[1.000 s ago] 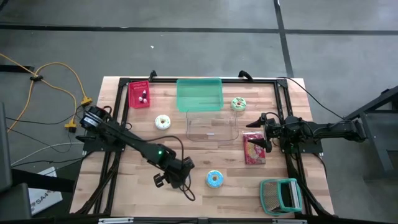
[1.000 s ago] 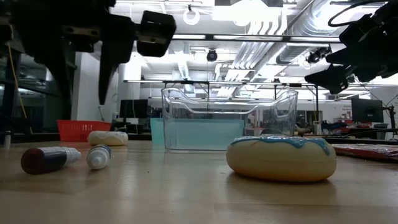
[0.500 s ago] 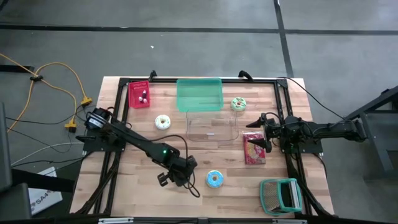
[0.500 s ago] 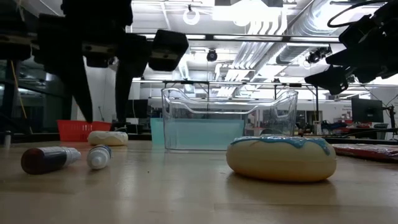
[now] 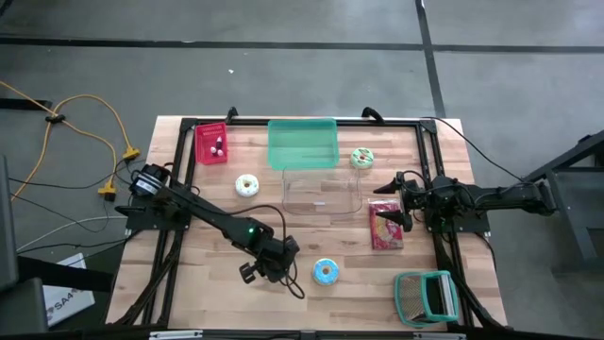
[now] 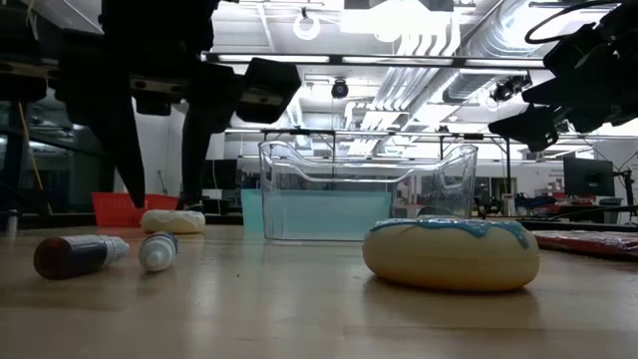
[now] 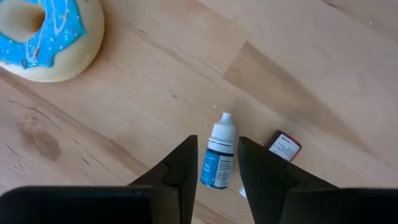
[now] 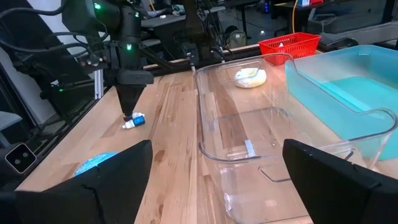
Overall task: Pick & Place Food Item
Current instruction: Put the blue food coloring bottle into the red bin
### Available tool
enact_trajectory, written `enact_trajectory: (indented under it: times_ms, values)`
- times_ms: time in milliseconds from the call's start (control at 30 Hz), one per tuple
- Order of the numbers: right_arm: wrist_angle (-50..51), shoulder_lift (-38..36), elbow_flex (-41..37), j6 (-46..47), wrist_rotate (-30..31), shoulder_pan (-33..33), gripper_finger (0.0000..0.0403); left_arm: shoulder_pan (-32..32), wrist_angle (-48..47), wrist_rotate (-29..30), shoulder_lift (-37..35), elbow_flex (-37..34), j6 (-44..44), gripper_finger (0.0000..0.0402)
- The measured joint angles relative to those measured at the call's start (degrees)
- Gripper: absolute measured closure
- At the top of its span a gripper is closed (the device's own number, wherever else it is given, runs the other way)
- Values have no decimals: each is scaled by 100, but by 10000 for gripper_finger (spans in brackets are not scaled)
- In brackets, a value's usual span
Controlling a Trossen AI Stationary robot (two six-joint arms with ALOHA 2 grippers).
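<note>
My left gripper (image 7: pixel 216 142) hangs open over a small dropper bottle with a blue label (image 7: pixel 217 163), which lies on its side on the table. One finger stands on each side of the bottle. In the low view the fingertips (image 6: pixel 159 197) end above the bottle (image 6: pixel 158 249), clear of it. A second small bottle (image 7: pixel 283 146) with a dark red label lies beside it. A blue-iced donut (image 5: pixel 326 272) sits just right of the gripper (image 5: pixel 274 267). A white donut (image 5: pixel 247 185) and a green one (image 5: pixel 361 158) lie farther back. My right gripper (image 5: pixel 398 200) waits open at the table's right.
A clear tub (image 5: pixel 321 194) stands mid-table with a teal bin (image 5: pixel 303 144) behind it. A red basket (image 5: pixel 211 144) is at the far left, a red packet (image 5: pixel 385 227) under the right arm, and a green rack (image 5: pixel 425 295) at the near right.
My left gripper has come down a little toward the two bottles and shifted slightly toward the blue donut, nearly all of it in the first half second. Its finger gap looks the same. The bottles and donuts have stayed put.
</note>
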State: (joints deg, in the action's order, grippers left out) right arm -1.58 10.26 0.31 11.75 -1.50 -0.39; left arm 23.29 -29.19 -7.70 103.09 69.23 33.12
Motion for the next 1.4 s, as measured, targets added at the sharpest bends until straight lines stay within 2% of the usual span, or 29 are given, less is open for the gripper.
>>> enact_trajectory:
  times_ms: [333,1400]
  values:
    - [2,0,0,0,0,1,53,0,18,-52,0,0,-15,230]
    - [5,20,0,0,0,0,53,0,256,94,486,4,0,227]
